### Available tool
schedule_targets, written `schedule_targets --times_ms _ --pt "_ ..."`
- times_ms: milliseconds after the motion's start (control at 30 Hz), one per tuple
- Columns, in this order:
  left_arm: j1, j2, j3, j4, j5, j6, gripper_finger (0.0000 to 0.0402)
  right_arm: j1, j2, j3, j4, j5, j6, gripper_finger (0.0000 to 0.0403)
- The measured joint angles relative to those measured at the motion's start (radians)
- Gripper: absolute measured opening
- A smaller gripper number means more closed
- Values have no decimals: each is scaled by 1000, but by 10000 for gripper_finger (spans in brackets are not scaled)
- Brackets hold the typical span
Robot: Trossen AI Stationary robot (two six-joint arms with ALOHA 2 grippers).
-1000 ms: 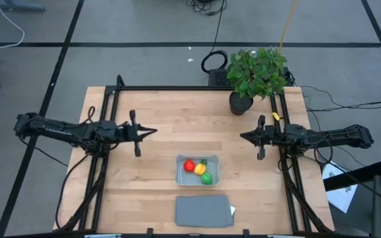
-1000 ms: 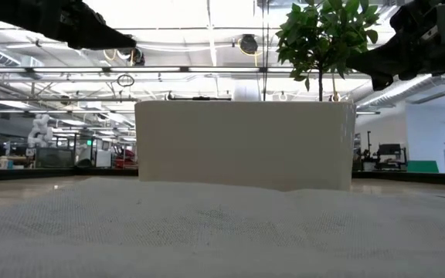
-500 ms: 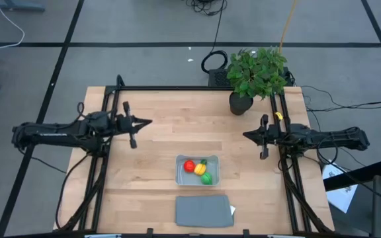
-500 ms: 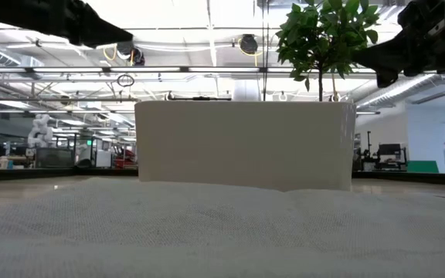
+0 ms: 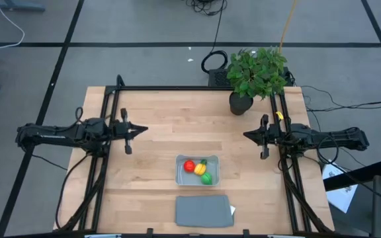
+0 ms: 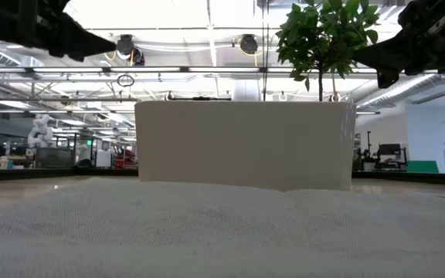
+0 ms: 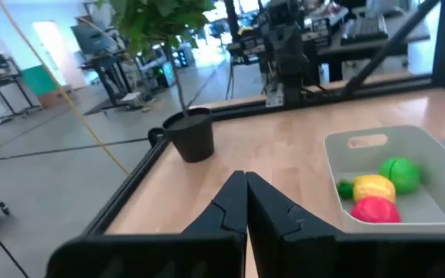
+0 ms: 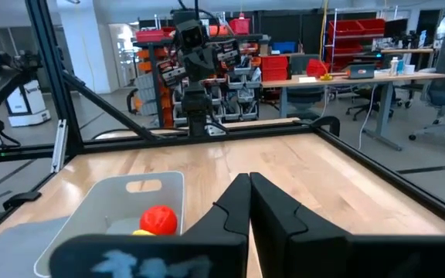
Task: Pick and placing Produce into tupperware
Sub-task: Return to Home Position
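Observation:
The tupperware stands on the table's near middle; inside it lie a red piece, a yellow piece with a green tip and a green piece. In the left wrist view the tupperware shows with the same produce. My left gripper is shut and level at the table's left side, holding nothing. My right gripper is shut and level at the right side, also holding nothing. Both stand well apart from the tupperware.
A flat grey cloth lies at the near edge in front of the tupperware. A potted leafy plant stands at the far right corner. A black frame runs along the table's far edge and sides.
My left gripper has drawn back toward the table's left edge, staying shut and level. The produce and the tupperware have kept their places.

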Motion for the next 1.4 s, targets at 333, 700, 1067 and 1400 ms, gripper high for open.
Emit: schedule_targets --times_ms 333,700,1067,1400 --pt "1 -150 -116 4 4 -31 0 0 0 0 0 -1 6 0" --pt "-23 -248 -158 -38 127 -30 0 0 0 0 -7 -2 36 0" --pt "-40 -309 -158 -147 84 -46 0 -1 -1 0 -10 -1 37 0" --pt "-40 -357 -158 -230 89 -74 0 -1 -42 0 -12 -1 47 0"
